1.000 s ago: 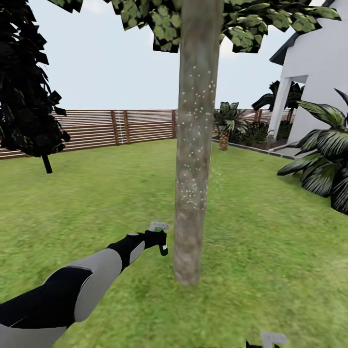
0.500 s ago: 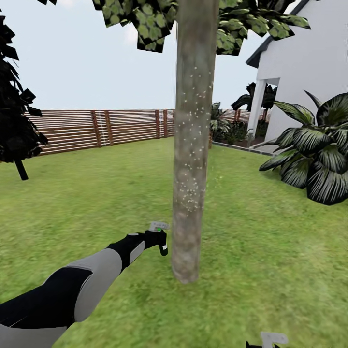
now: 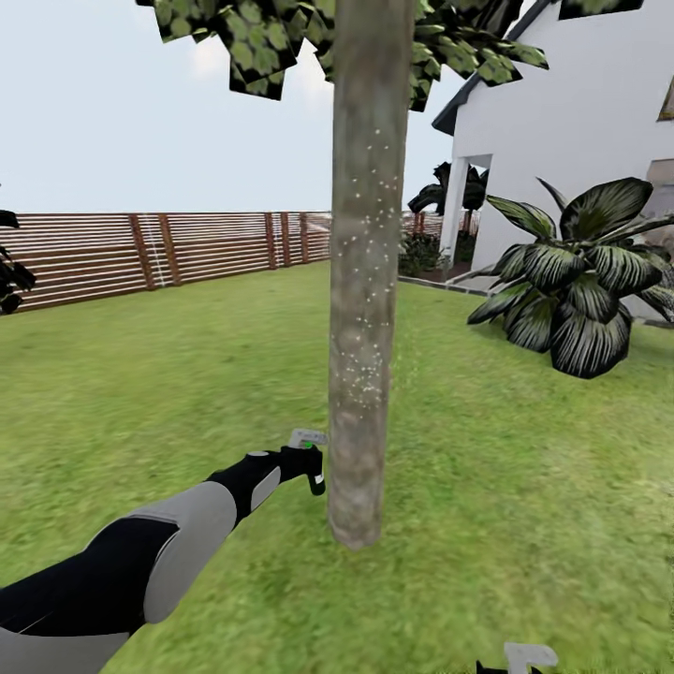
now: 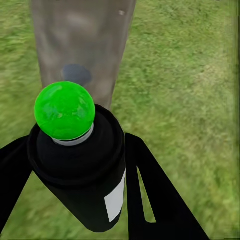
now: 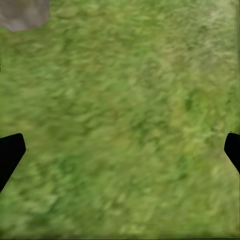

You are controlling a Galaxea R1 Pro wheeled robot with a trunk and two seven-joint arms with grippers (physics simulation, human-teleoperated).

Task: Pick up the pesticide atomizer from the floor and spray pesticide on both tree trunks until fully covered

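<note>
Left wrist view shows the left gripper point(image 4: 75, 165) with its two black fingers point(image 4: 160, 195) pinching the pesticide atomizer point(image 4: 80, 165) from either side. The bottle sits squarely between the fingers, a dark cylinder with one white label point(image 4: 116, 200) on its wall; no writing can be read on the label. One bright green ball point(image 4: 64, 110) caps the bottle. Straight beyond the fingertips stands one pale tree trunk point(image 4: 82, 45), near the bottle, with one darker round patch point(image 4: 76, 75) on its bark.

Head view shows the left arm point(image 3: 140, 562) stretched forward over the lawn point(image 3: 524, 487), the gripper point(image 3: 304, 459) holding the atomizer point(image 3: 309, 447) just beside the trunk point(image 3: 365, 281); whether bottle and bark touch cannot be told. Many small white specks dot the trunk above the fingers. One leafy crown point(image 3: 281, 37) tops the tree.

Right wrist view shows the right gripper point(image 5: 120, 150) with its two black fingertips point(image 5: 10, 152) spread wide at opposite edges, nothing between them but grass point(image 5: 125, 125).

Beyond the fingers in the head view run one brown slatted fence point(image 3: 159, 253), one white house point(image 3: 562, 140) and one striped-leaf plant point(image 3: 571, 290).
</note>
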